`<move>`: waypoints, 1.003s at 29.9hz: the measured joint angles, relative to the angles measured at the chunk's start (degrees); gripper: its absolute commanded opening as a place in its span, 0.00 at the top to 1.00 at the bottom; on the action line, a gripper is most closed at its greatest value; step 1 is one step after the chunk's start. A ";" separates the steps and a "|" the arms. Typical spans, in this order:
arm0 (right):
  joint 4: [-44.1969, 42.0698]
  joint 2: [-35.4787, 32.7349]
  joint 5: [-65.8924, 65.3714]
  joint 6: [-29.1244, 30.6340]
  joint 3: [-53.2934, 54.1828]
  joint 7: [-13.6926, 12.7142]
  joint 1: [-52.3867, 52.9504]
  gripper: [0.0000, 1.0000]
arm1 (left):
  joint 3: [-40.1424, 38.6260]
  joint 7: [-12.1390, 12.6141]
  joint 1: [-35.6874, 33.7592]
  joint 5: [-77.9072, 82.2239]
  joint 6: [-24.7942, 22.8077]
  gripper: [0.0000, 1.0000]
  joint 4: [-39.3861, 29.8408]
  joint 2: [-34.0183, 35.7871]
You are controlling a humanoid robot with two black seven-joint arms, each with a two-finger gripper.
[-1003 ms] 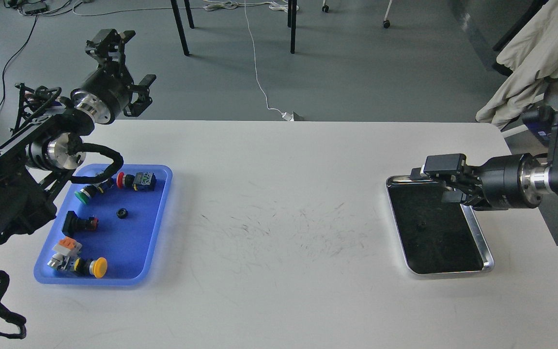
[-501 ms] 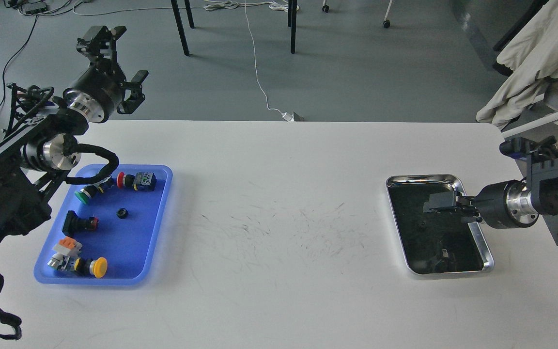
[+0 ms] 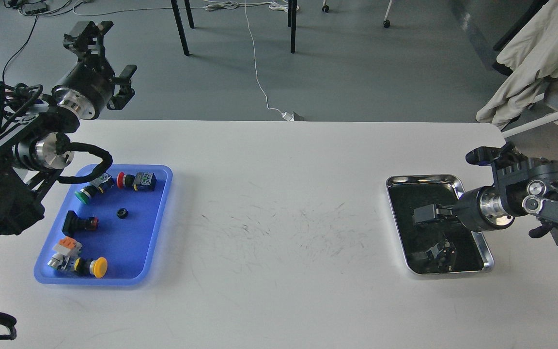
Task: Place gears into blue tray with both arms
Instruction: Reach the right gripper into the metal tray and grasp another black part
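Lowered into the silver tray at far right, the right hand reaches for a gear I cannot make out, its opening unclear, while the left hand is raised and spread empty, with several gears lying in the blue tray.
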 measured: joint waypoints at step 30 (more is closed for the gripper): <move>-6.62 9.81 -0.32 1.35 -7.23 1.09 2.85 0.98 | -0.04 -0.42 0.99 0.00 0.07 0.02 0.11 0.03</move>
